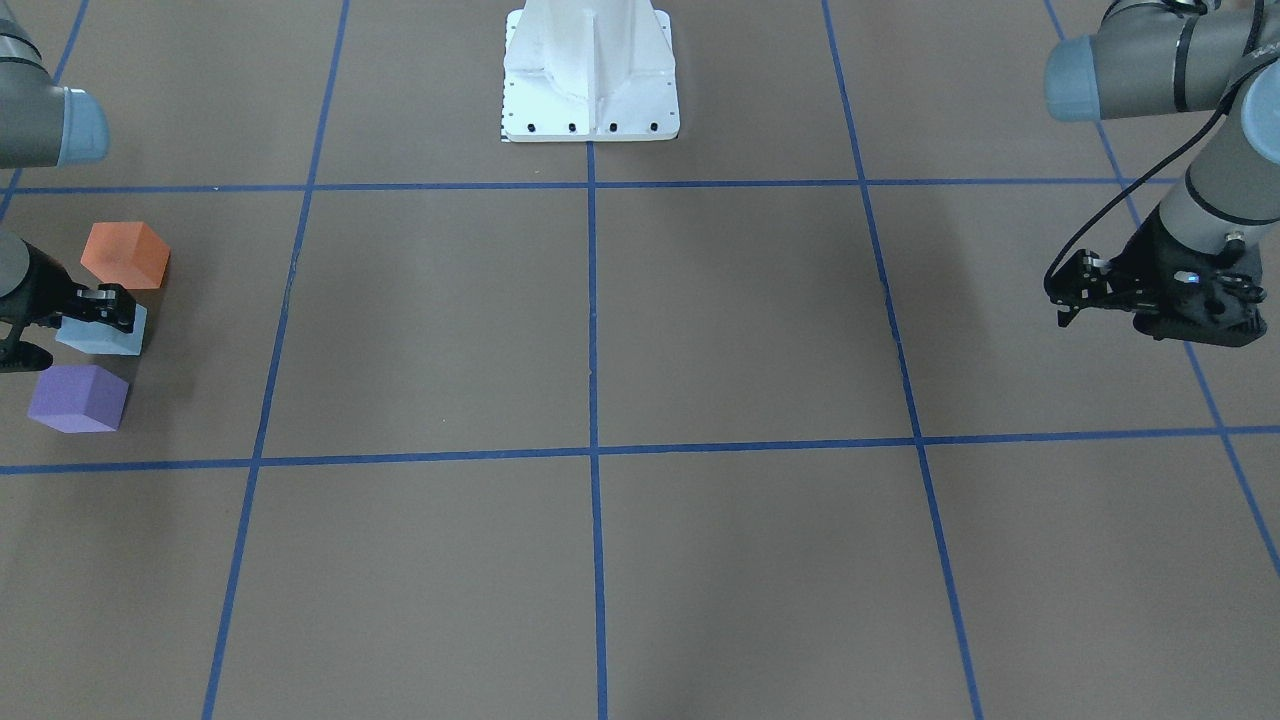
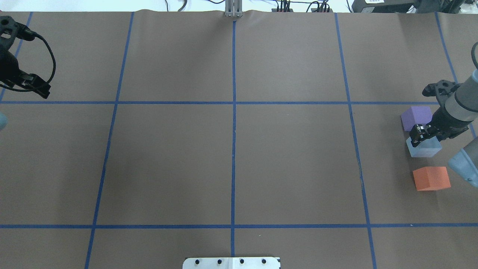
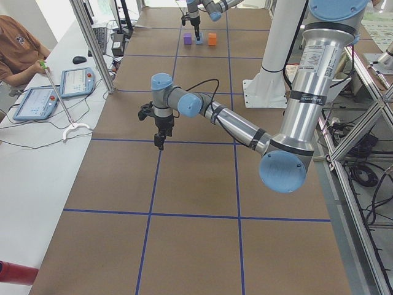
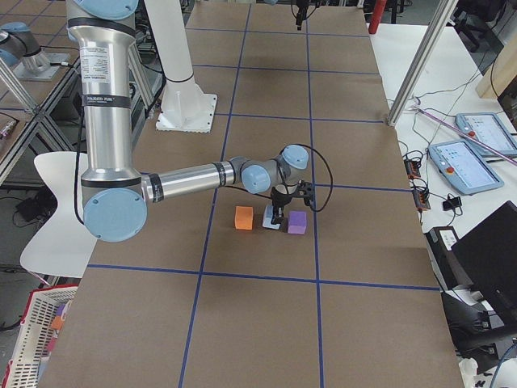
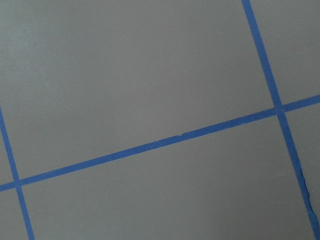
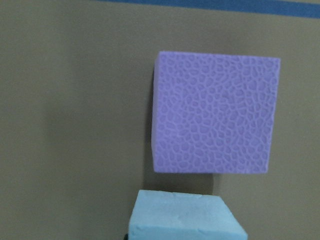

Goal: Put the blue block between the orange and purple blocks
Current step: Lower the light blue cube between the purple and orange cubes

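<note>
Right pincer [image 2: 421, 133] clamped on blue block [image 2: 425, 148], already between purple block [image 2: 416, 116] and orange block [image 2: 431, 178], nearer purple. Best play: seat flat on tabletop [image 2: 231, 160], release gently, lift straight. Left pincer [image 2: 37, 85] far off; it's empty, but couldn't tell whether it's open or closed.

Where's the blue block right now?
In the overhead view, the blue block sits near the right edge, between the purple block and the orange block, under the right gripper.

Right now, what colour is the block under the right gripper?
The block is light blue, clearest in the overhead view.
</note>
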